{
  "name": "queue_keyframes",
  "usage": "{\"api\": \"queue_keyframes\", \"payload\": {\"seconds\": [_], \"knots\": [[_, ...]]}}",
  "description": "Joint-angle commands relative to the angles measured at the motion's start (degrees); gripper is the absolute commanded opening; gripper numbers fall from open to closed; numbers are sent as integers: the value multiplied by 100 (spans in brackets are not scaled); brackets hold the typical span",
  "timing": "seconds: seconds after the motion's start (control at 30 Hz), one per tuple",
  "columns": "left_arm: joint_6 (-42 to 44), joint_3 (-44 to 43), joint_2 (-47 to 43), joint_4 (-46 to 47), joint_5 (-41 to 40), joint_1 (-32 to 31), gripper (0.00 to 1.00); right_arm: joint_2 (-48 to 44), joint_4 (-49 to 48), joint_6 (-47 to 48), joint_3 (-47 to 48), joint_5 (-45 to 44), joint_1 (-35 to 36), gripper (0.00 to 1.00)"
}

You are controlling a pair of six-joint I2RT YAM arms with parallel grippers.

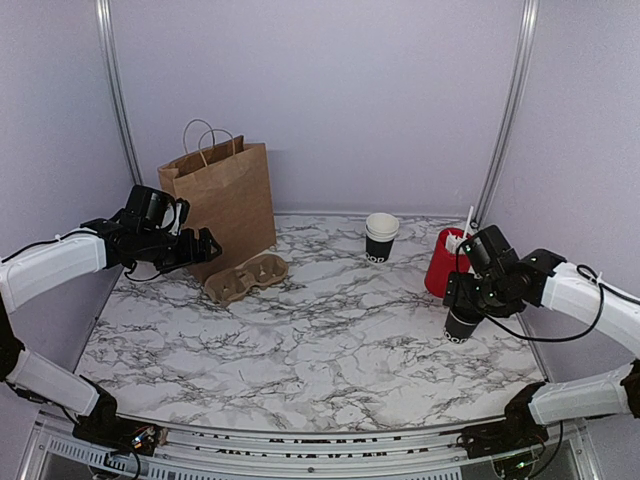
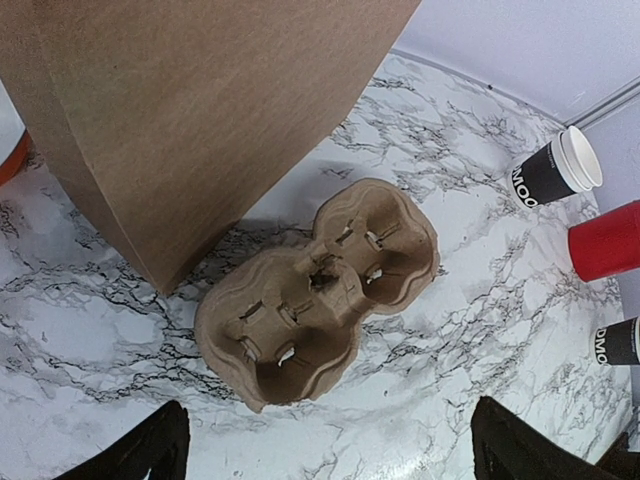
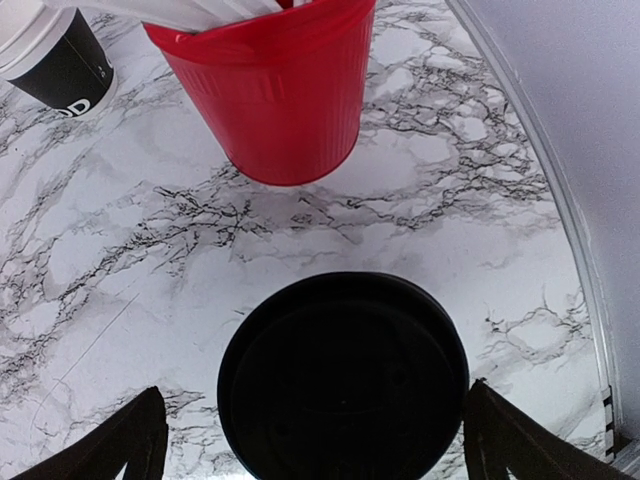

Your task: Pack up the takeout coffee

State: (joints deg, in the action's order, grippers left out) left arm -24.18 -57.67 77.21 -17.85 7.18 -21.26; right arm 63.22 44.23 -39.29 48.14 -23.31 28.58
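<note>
Coffee cup [image 1: 461, 326]: black paper, upright near the right edge of the marble table [image 1: 330, 340], capped with a round black lid [image 3: 343, 375]. White lettering low on its side, with only "MO" legible in the left wrist view before the frame cuts it off, and too small to read from above.

Directly over it, right gripper [image 3: 315, 388], jaws spread wide, one finger on each side of the lid and nothing grasped. Contact with the lid rim on the right side not discernible.

Just behind the coffee cup, toward the back wall: red cup [image 3: 270, 90], ribbed, holding white sticks [image 1: 467, 222], close by but apart from it. Farther left, near the back of the table: stack of cups [image 2: 555, 168], black with white rims, printed "MOO" in white, a final "D" showing in the right wrist view.

Well apart, at the left rear: brown paper bag [image 1: 225, 200], standing upright, handles up, no print visible on it. Just in front of the bag: cardboard cup carrier [image 2: 320, 290], flat on the marble, both pockets vacant.

Left gripper [image 2: 330, 403] hovering beside the bag and above the carrier, jaws released and wide, holding nothing.
</note>
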Motion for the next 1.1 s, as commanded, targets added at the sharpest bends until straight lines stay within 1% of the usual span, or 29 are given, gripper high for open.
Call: {"api": "queue_keyframes", "payload": {"seconds": [0.0,0.27,0.43,0.6,0.73,0.9,1.0,1.07], "knots": [[42,58,-110,147,88,42,99,-194,217,-111,262,-170,-54,100],[-4,69,-107,178,152,42,99,-368,331,-86,356,-201,-54,100],[-95,122,-72,194,128,40,99,-451,239,165,591,-121,-41,100],[-233,133,26,191,106,34,99,-616,-377,669,857,80,124,100],[-469,195,196,97,-108,29,99,-630,-991,1159,1091,203,339,100],[-1041,446,379,10,-693,32,99,-425,-1629,1715,1315,427,549,100],[-1511,629,553,60,-789,57,98,-286,-1831,1903,1499,629,552,99],[-1781,768,684,234,-684,72,94,-271,-1911,2043,1634,752,552,99]]}}
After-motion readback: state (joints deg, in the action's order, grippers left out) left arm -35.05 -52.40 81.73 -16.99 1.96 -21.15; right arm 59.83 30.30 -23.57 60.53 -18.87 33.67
